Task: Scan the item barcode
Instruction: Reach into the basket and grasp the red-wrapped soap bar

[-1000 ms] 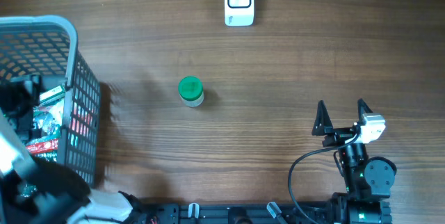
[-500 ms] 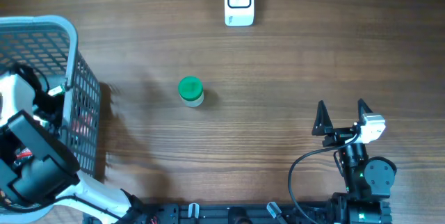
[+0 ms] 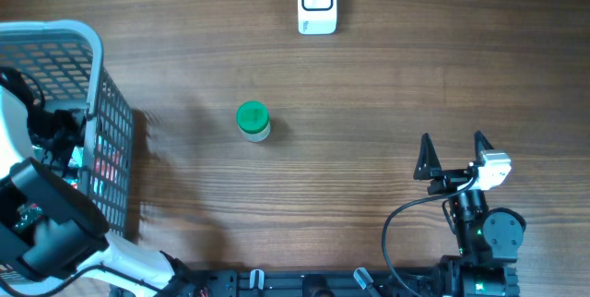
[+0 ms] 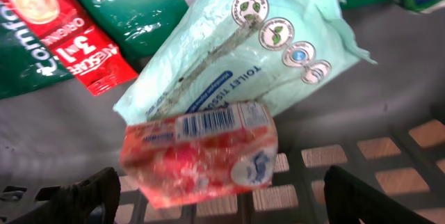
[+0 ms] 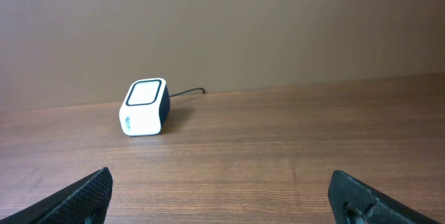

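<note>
A red and pink packet [image 4: 201,151] with a white barcode strip [image 4: 205,122] lies on the floor of the grey basket [image 3: 55,29] at the table's left. My left gripper [image 4: 222,206] is down inside the basket just in front of it, open, one finger on each side of the packet, with clear gaps. From overhead the left gripper [image 3: 53,133] is half hidden by the arm. The white scanner [image 3: 316,2] stands at the far middle of the table, also visible as the scanner [image 5: 144,107] in the right wrist view. My right gripper [image 3: 452,145] rests open and empty near the front right.
A jar with a green lid [image 3: 253,120] stands mid-table. In the basket, a pale green toilet tissue pack [image 4: 257,43] leans on the red packet, with a red coffee sachet [image 4: 62,29] and a dark green pouch [image 4: 139,15] behind. The basket wall [image 3: 112,140] flanks my left arm.
My left arm was already over the basket and has lowered its gripper inside, and its jaws have narrowed slightly. The right arm, the jar and the scanner have not moved.
</note>
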Motion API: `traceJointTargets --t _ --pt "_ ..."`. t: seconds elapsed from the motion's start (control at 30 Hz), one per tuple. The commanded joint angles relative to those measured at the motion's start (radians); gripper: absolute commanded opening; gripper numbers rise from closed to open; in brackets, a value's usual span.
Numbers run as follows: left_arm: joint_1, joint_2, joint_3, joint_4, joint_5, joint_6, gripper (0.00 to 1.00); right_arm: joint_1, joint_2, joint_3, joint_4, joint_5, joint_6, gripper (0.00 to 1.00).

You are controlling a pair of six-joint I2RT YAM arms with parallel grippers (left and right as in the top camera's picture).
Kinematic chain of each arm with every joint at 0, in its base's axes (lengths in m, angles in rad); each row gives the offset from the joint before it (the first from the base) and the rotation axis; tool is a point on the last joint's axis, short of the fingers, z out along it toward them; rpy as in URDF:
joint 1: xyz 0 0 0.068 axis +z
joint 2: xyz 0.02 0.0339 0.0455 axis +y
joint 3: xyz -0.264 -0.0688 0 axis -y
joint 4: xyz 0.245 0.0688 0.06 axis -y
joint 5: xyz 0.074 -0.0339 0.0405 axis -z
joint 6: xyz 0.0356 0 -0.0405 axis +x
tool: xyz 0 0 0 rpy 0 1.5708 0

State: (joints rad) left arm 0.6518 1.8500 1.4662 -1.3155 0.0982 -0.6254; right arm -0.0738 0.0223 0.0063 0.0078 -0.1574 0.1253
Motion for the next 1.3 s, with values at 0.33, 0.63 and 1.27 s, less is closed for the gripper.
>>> traceJointTargets --t 0.33,0.63,1.27 --pt "-0.002 -0.035 -0.126 0.061 -0.066 0.016 0.97 -0.002 -0.005 -0.001 0.005 -0.016 -0.018 1.00" --pt "-0.002 -0.034 -0.127 0.101 -0.066 0.016 0.83 -0.002 -0.005 -0.001 0.005 -0.016 -0.018 1.00" --pt "-0.002 -0.040 -0.181 0.146 -0.064 -0.010 0.38 -0.002 -0.005 -0.001 0.005 -0.016 -0.018 1.00"
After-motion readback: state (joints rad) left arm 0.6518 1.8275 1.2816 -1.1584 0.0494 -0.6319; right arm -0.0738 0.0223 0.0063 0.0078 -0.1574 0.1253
